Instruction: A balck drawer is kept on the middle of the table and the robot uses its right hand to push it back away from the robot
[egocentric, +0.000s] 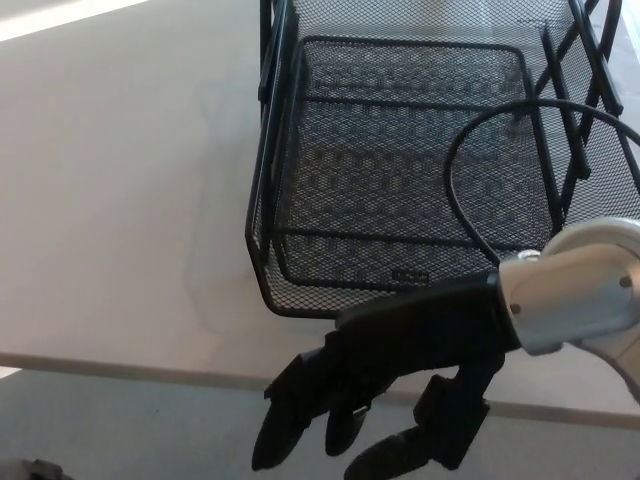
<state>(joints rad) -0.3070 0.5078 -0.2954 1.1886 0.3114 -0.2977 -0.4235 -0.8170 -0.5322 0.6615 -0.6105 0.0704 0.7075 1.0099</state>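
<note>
A black wire-mesh drawer sits pulled out of its mesh frame on the pale table, its front wall facing me. My right hand reaches in from the right, just before the drawer's front wall and over the table's near edge. Its black fingers are spread apart, pointing down and left, and hold nothing. A silver wrist and a looping black cable cover part of the drawer's right side. No left hand shows.
The drawer's outer mesh frame rises at the right and back. The table's near edge runs across the bottom, with grey floor below it. A dark object peeks in at the bottom left corner.
</note>
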